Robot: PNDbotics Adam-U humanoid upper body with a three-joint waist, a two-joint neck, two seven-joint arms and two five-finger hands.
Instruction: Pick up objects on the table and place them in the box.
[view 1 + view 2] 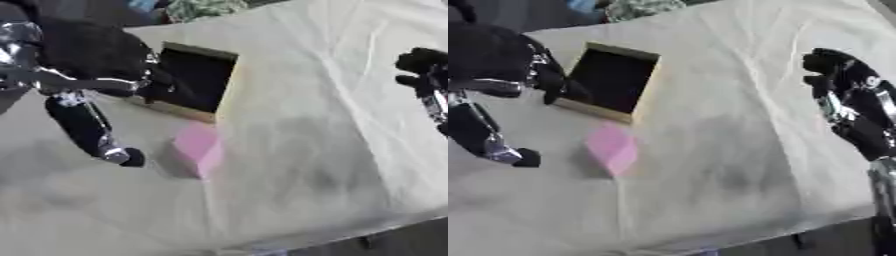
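A pink block lies on the cream-covered table, just in front of the box. The box has tan walls and a dark inside; nothing shows in it. My left hand hovers at the box's left side, open and holding nothing. One of its fingers stretches down toward the table left of the pink block, apart from it. Other fingers reach over the box's left rim. My right hand hangs at the right edge, far from block and box, fingers relaxed and empty.
The table's front edge runs across the lower right, with dark floor beyond it. A patterned fabric shows past the far edge. Bare cloth spreads between the block and my right hand.
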